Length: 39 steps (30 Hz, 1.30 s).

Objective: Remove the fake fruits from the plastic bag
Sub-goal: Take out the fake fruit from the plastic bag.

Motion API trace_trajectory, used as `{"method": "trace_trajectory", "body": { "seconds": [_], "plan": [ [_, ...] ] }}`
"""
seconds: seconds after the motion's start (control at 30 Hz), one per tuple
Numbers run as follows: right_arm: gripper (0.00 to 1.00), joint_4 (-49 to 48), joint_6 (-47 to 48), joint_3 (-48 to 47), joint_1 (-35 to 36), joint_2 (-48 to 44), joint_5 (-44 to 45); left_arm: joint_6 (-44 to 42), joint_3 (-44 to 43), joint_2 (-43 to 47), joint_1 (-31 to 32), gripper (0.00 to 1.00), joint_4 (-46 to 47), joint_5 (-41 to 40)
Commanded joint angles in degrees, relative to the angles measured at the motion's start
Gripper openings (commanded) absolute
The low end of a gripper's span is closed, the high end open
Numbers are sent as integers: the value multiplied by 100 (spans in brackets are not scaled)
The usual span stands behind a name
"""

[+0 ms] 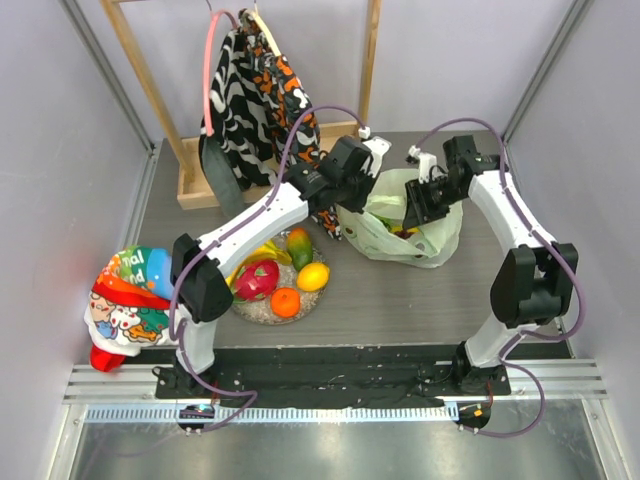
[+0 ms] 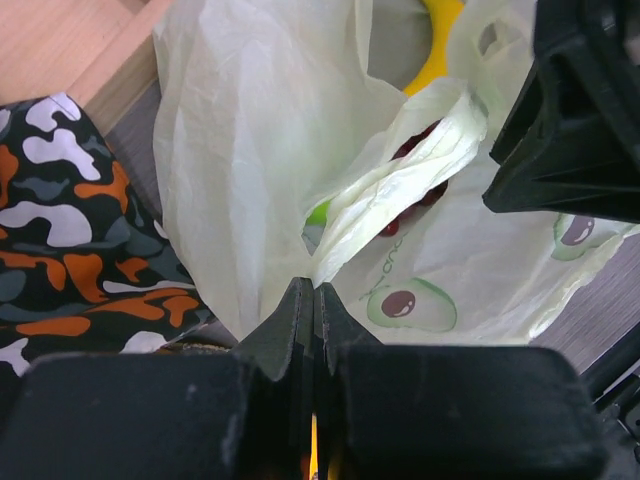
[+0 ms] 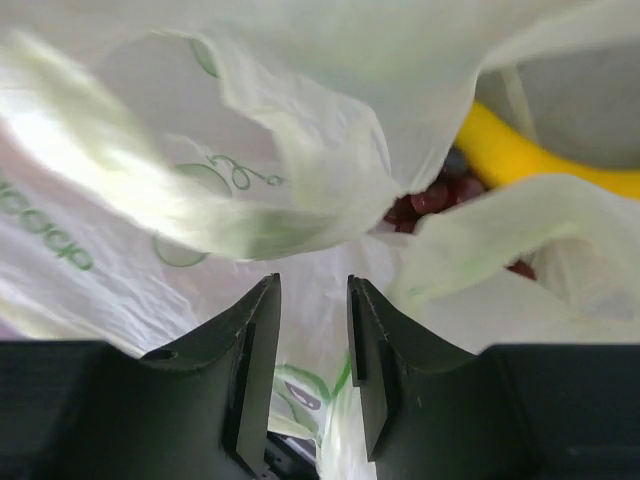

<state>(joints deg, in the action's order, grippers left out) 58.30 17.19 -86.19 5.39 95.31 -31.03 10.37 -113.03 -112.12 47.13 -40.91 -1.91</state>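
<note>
At the far middle of the table, the plastic bag slumps wide side-to-side, mouth upward.
The left gripper pinches its handle strip; the right gripper has its jaws slightly apart over film. The bag bears avocado prints; its green lettering is partly readable.

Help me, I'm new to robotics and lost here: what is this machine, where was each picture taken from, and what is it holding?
It is two robot arms bolted to a table. The top view looks down from above; the others come from cameras on each wrist. A plate holds fake fruits already out. The left gripper is shut, apparently pinching the plastic bag. The right gripper is open at the bag's mouth, where a banana and grapes show.
</note>
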Motion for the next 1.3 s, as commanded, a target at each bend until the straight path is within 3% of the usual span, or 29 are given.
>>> {"method": "trace_trajectory", "body": {
  "seconds": [0.0, 0.17, 0.3, 0.53, 0.67, 0.93, 1.27],
  "plan": [
    [40, -302, -541, 523, 181, -3, 413, 114, 106, 401, -38, 0, 171, -116],
    [41, -486, -647, 990, 954, -425, 825, 290, 264, 550, -99, 0, 118, -441],
    [45, -618, -743, 764, 964, -295, 1151, 334, 405, 708, -99, 0, 127, -520],
    [79, -900, -1051, -511, 973, 1100, 1125, 501, 939, 1023, -231, 0, 477, -170],
    [86, -768, -1139, -1415, 999, 1972, 1099, 536, 1599, 1323, -301, 0, 1163, -81],
    [90, -539, -1042, -1726, 1227, 2387, 1142, 483, 1627, 1385, -354, 0, 1164, 33],
    [90, -522, -1016, -1515, 1263, 1808, 1257, 475, 1802, 1482, -363, 0, 1251, 138]
  ]
}}
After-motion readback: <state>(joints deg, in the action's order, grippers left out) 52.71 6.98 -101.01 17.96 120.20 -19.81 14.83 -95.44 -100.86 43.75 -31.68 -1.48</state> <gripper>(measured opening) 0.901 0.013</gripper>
